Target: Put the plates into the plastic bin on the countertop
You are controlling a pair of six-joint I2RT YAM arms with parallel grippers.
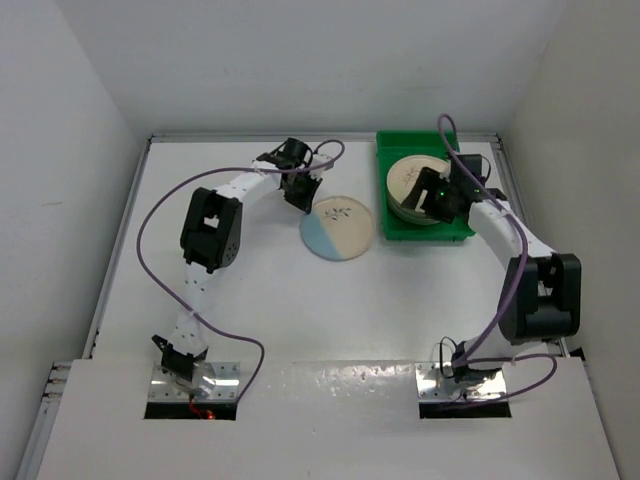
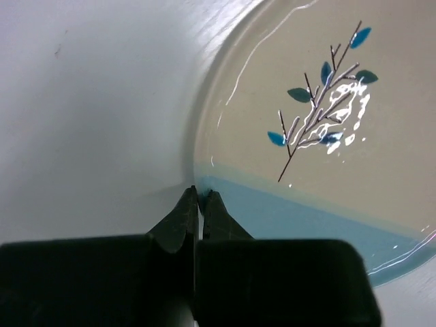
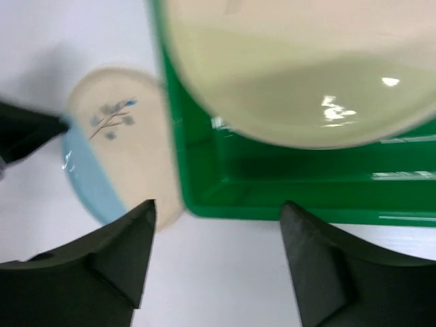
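Toward the far right corner of the bench [image 1: 260, 290], the plastic bin [image 1: 400, 232] holds a stack of plates [image 1: 408, 178] under the spread, empty right fingers [image 3: 126, 255], while the left fingers [image 2: 180, 218] (pressed together) meet the rim of a blue-and-cream plate [image 1: 338, 227] lying just beside the bin.

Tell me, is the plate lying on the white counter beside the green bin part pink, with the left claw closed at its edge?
Not pink: the plate is part blue, as the left wrist view shows. The rest holds: it lies on the counter beside the green bin, the left claw closed at its edge.
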